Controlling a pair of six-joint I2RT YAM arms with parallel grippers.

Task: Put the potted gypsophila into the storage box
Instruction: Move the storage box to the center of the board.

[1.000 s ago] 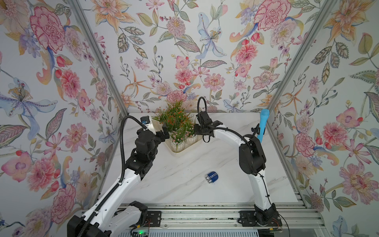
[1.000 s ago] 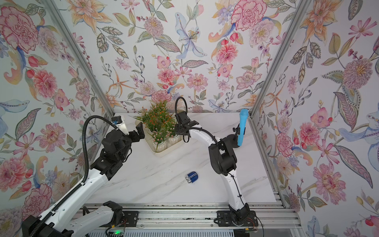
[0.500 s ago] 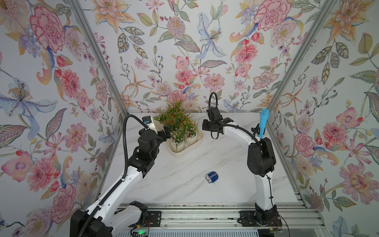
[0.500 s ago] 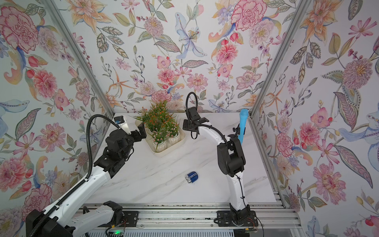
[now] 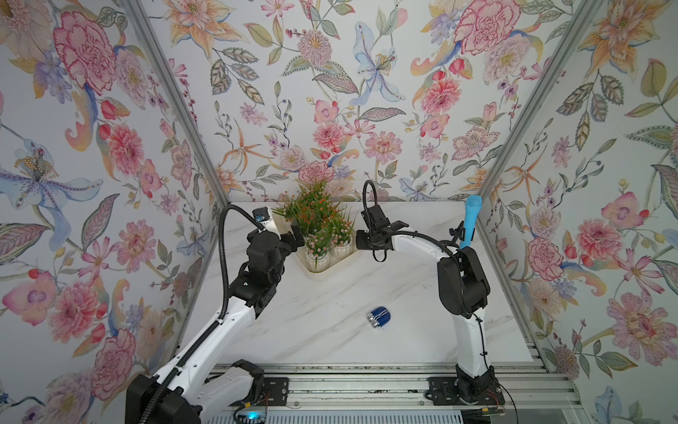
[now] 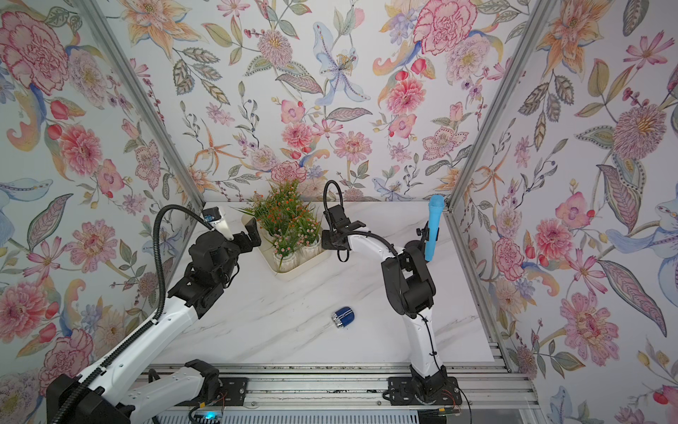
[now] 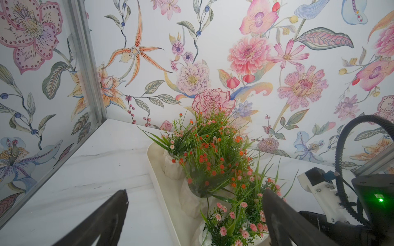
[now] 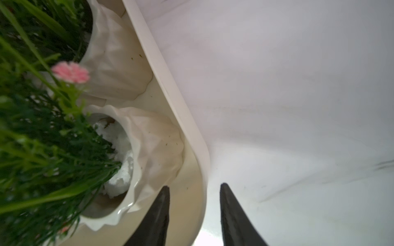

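With the right tool point(image 8: 193, 186) part-spread and pinching nothing, straddles the rim of the storage box point(image 8: 170, 85) at its 3 o'clock side, poises the left tool point(image 7: 196, 191) spread wide and empty at its 9 o'clock, with the potted gypsophila point(image 5: 323, 224) standing inside that box near 12 o'clock on the surface point(image 5: 330, 330).

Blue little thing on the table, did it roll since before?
No. The blue cylinder lies at the same spot, same gap to the table's front edge.
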